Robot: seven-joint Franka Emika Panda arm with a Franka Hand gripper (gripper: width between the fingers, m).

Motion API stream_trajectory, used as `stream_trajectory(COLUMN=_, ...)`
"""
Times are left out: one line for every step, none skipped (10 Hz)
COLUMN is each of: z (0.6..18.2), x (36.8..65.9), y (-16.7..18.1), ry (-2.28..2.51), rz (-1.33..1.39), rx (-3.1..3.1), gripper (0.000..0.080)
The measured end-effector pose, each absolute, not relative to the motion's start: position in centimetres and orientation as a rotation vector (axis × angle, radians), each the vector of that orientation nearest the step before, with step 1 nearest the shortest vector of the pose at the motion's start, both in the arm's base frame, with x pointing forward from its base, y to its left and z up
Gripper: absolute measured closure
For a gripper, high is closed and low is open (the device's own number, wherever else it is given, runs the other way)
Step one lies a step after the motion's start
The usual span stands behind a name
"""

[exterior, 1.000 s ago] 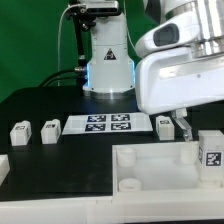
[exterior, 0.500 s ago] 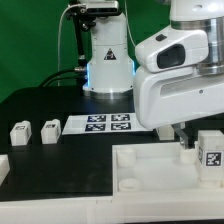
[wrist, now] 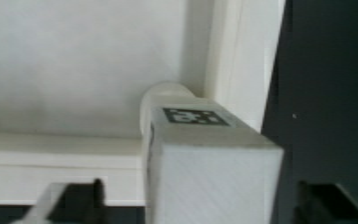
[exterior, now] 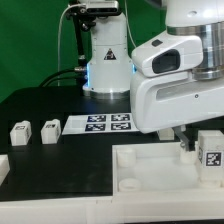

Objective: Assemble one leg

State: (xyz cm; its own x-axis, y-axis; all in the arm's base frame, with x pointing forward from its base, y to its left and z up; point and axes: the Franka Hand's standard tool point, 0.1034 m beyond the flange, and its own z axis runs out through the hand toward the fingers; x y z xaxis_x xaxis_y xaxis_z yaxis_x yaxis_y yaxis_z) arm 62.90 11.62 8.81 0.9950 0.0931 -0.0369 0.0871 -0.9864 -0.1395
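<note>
A white leg with a black-and-white tag stands upright at a corner of the large white tray, at the exterior view's right. In the wrist view the leg lies between my two dark fingers, with a gap on each side. My gripper is open around it and does not touch it. In the exterior view one dark finger shows just beside the leg; the other is hidden. Two more legs lie on the black table at the exterior view's left.
The marker board lies behind the tray near the robot base. A white part shows at the left edge. The arm's white body hides the table behind the tray's right side.
The arm has come down and shifted toward the exterior view's left, now hiding a leg beside the marker board. The fingers have dropped beside the standing leg.
</note>
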Motion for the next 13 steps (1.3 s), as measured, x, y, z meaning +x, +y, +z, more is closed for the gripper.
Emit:
stream_trajectory(z=8.81, x=62.91, y=11.61, ry=-0.103, rz=0.067, rx=-3.002, gripper=0.0448)
stream_trajectory(z=8.82, x=62.93, y=11.59, ry=-0.097, rz=0.067, rx=-3.002, gripper=0.0504)
stream_trajectory(z=8.82, x=62.95, y=11.59, ry=-0.011, rz=0.071, rx=-3.004, gripper=0.0504)
stream_trajectory(z=8.83, x=63.08, y=11.55, ry=0.279, rz=0.088, rx=-2.992, gripper=0.0504)
stream_trajectory(z=8.96, x=63.25, y=11.52, ry=0.497, rz=0.098, rx=-2.965, gripper=0.0504)
stream_trajectory(z=9.06, x=63.4, y=11.4, ry=0.822, rz=0.123, rx=-2.895, gripper=0.0504)
stream_trajectory(z=9.24, x=63.55, y=11.37, ry=1.069, rz=0.145, rx=-2.823, gripper=0.0504)
stream_trajectory(z=9.28, x=63.62, y=11.3, ry=1.252, rz=0.157, rx=-2.754, gripper=0.0504)
stream_trajectory(z=9.11, x=63.63, y=11.23, ry=1.396, rz=0.165, rx=-2.688, gripper=0.0504)
stream_trajectory(z=9.05, x=63.63, y=11.2, ry=1.577, rz=0.177, rx=-2.588, gripper=0.0504)
stream_trajectory(z=9.06, x=63.68, y=11.1, ry=1.72, rz=0.183, rx=-2.497, gripper=0.0502)
stream_trajectory(z=9.05, x=63.67, y=11.06, ry=1.81, rz=0.171, rx=-2.434, gripper=0.0502)
stream_trajectory(z=8.98, x=63.45, y=11.1, ry=1.886, rz=0.135, rx=-2.371, gripper=0.0502)
